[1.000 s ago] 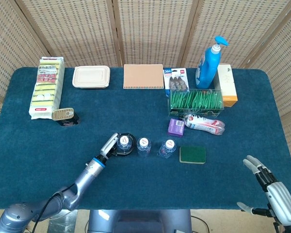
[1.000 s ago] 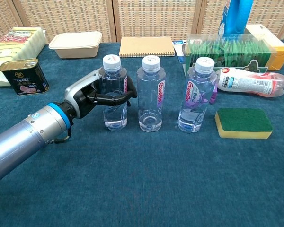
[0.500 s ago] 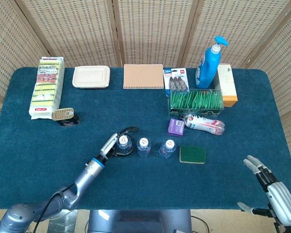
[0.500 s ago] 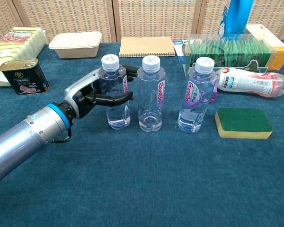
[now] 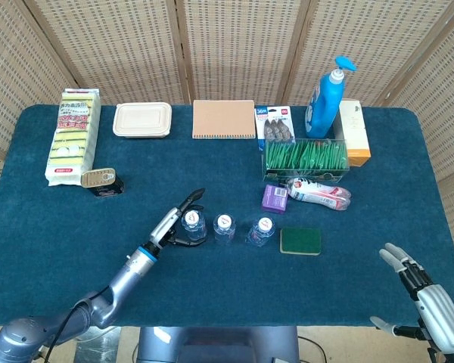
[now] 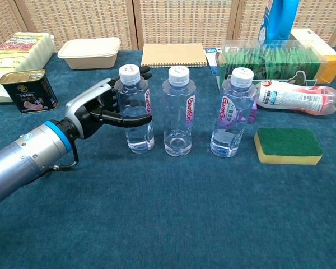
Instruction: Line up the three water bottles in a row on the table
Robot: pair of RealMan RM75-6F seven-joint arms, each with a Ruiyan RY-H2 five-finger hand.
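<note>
Three clear water bottles with white caps stand upright in a row: the left bottle (image 6: 135,112) (image 5: 193,222), the middle bottle (image 6: 179,112) (image 5: 224,225) and the right bottle (image 6: 234,112) (image 5: 263,228). My left hand (image 6: 98,111) (image 5: 175,224) is just left of the left bottle with its fingers spread. The thumb reaches across the bottle's front and other fingers pass behind it, loosely, without gripping. My right hand (image 5: 426,296) hangs off the table's near right corner, holding nothing, fingers apart.
A green and yellow sponge (image 6: 287,145) lies right of the row. A lying bottle (image 6: 295,96) and a purple box (image 5: 274,199) sit behind the right bottle. A tin can (image 6: 28,90), a lunch box (image 6: 89,52), a notebook (image 6: 173,55) and a green box (image 5: 306,159) stand further back.
The left bottle stayed about where it was. My left hand loosened its grip, spread its fingers and drew back to the left. The right hand stayed still.
</note>
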